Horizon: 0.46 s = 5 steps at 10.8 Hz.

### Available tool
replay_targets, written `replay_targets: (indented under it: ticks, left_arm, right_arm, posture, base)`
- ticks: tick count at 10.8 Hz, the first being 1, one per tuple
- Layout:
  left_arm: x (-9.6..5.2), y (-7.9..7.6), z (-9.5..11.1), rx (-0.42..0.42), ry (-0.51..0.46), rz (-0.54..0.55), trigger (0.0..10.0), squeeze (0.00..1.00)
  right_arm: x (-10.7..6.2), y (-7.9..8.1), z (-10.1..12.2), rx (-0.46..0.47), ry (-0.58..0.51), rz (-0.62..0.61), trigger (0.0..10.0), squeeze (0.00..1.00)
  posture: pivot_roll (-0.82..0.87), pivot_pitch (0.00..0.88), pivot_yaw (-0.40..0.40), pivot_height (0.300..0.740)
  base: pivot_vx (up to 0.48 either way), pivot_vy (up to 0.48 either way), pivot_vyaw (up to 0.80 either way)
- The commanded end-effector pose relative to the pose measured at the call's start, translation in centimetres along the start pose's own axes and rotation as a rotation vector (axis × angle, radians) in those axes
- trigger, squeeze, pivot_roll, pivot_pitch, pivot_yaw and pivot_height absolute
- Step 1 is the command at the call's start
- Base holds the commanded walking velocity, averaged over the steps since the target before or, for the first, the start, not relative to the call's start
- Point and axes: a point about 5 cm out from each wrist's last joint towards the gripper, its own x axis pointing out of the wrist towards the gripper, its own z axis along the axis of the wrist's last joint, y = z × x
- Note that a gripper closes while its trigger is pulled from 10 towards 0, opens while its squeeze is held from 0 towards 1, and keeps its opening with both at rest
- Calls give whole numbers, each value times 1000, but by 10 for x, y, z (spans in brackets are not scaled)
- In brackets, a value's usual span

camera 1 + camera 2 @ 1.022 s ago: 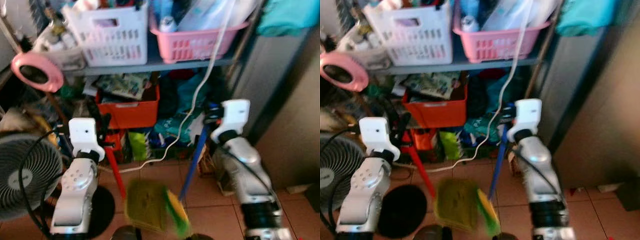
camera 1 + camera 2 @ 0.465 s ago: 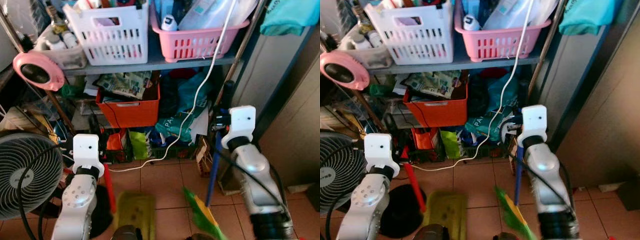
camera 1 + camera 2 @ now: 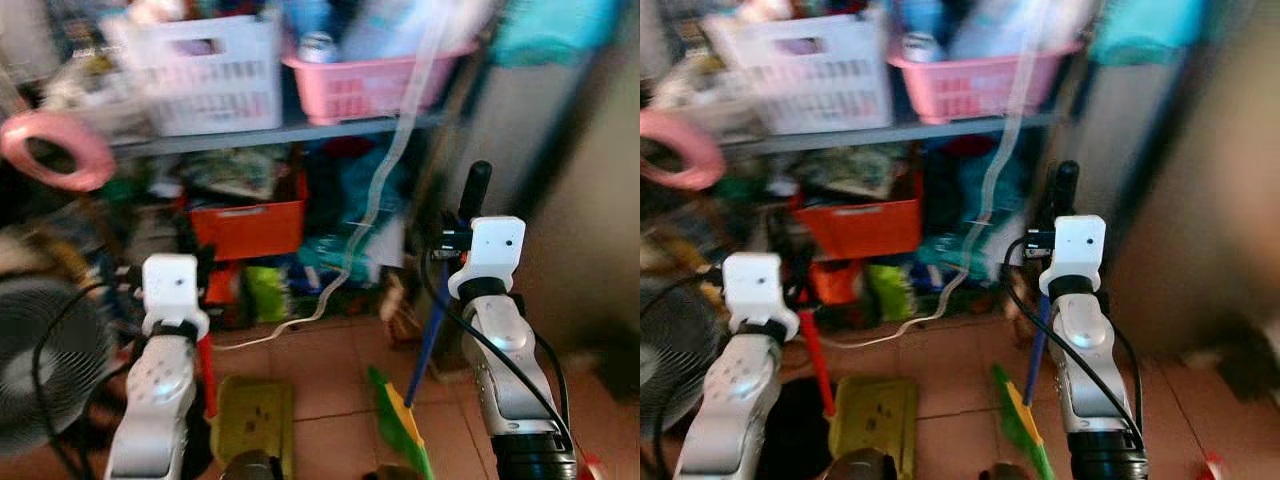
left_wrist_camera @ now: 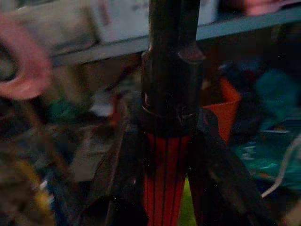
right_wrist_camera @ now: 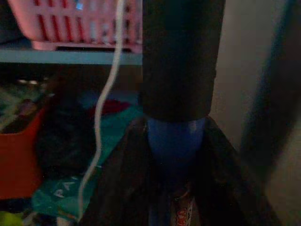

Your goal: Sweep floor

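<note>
Broom and dustpan both in hand, low over the tiled floor before the shelves.

Right gripper (image 5: pixel 171 141) was closed on the blue broom (image 3: pixel 428 335) handle, left gripper (image 4: pixel 164 141) closed on the red-handled dustpan (image 3: pixel 250 420); bristles should be drawn steadily toward the pan lip, pan kept flat.

The two eye views look forward and down from the head at a cluttered shelf (image 3: pixel 300 128) and tiled floor (image 3: pixel 330 360), both blurred, the right one offset slightly sideways. They share the pink basket (image 3: pixel 980 80) and orange bin (image 3: pixel 250 225). Each wrist view looks along its fingers, very close on a handle: red handle (image 4: pixel 164 188), blue handle (image 5: pixel 171 141), shelf behind.
</note>
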Motion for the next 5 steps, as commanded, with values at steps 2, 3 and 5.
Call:
replay_targets:
  ticks: [2, 3, 5]
  left_arm:
    - [4, -2, 13, -11, -60, -19, 10000, 0]
    - [5, -3, 14, -13, -58, -20, 10000, 0]
    - [5, -6, 15, -14, -57, -28, 10000, 0]
  right_arm:
    - [2, 4, 0, 13, -3, 4, 10000, 0]
    - [6, 16, 2, 36, -16, 41, 10000, 0]
    - [11, 22, 6, 58, -26, 55, 10000, 0]
  posture:
    - [-26, 17, 64, 740]
    - [-35, 24, 77, 740]
    - [-26, 36, 72, 740]
  base:
    - [0, 0, -222]
    - [0, 0, 0]
    - [-133, 0, 0]
